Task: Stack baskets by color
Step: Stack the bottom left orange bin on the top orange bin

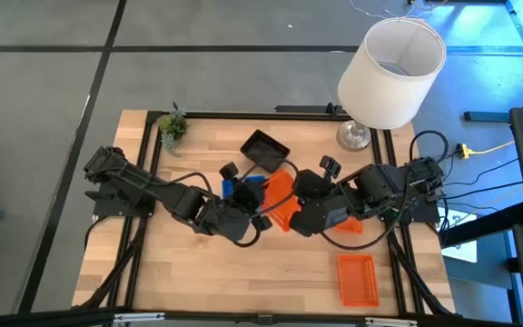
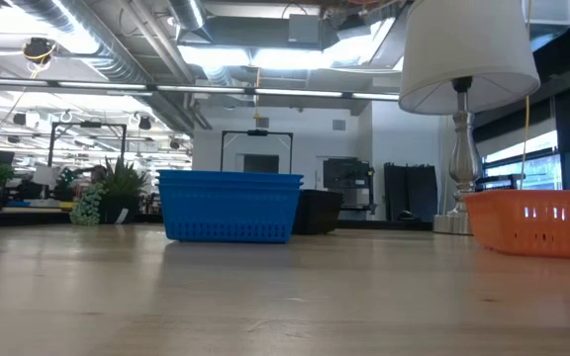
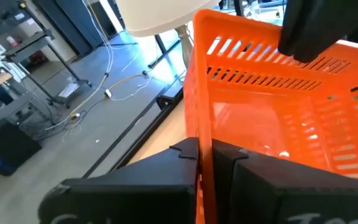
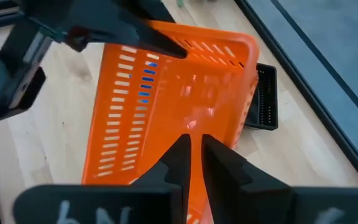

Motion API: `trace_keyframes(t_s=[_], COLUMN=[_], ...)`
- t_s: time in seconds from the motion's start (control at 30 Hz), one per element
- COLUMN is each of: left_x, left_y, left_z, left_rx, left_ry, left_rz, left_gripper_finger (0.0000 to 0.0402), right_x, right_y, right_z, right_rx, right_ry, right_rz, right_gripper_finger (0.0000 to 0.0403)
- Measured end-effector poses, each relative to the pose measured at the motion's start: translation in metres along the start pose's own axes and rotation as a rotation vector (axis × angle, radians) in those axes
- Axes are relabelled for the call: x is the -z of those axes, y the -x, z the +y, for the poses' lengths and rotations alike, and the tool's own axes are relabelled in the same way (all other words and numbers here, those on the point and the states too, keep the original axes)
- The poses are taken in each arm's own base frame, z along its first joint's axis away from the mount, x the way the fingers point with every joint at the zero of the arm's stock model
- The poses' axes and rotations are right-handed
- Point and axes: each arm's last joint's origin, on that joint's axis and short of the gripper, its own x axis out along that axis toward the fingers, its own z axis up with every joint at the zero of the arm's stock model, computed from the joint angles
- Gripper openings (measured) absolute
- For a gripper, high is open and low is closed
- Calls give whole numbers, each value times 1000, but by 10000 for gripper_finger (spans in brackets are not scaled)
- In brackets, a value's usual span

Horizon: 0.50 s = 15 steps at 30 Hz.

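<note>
Both grippers hold one orange basket point(image 1: 280, 193) above the middle of the table, tilted. My left gripper point(image 1: 263, 216) is shut on one side of it and my right gripper point(image 1: 294, 202) on an adjoining side. Blue baskets point(image 2: 231, 206), nested one in another, rest on their bottom on the table just below and left of it. A black basket point(image 1: 264, 150) lies farther back. Another orange basket point(image 1: 357, 277) lies near the front right. The low view shows neither the held basket nor the grippers. My left gripper has the basket's wall at its rim point(image 3: 204, 163), one finger point(image 3: 182, 155) outside and one inside. It comes roughly level from the table's left. The basket is clear of the table and tilted. My right gripper pinches the rim of the adjoining wall point(image 4: 194, 163) between its two fingers point(image 4: 219, 158). It slants down from the table's right. The basket stretches away from these fingers toward my left gripper point(image 4: 157, 40).
A big white lampshade point(image 1: 393, 73) on its metal base point(image 1: 354, 136) stands at the far right corner. A small green plant point(image 1: 172, 127) sits at the far left corner. A bit of orange point(image 1: 348, 224) shows under my right arm.
</note>
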Motion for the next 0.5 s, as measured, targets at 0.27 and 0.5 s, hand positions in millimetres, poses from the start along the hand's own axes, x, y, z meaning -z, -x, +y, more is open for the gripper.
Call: trace_keyframes(t_s=[0.27,0.5], left_x=[0,0], left_y=[7,16], left_z=[-4,-8], left_rx=[1,20], left_ry=[-4,-18], left_rz=[-13,-26], left_gripper_finger=[0,0], right_x=[-4,-6], right_y=[-4,-8], right_z=[-5,-8], right_rx=[12,20], right_ry=[-14,0], right_rz=[6,12], right_gripper_finger=[43,43])
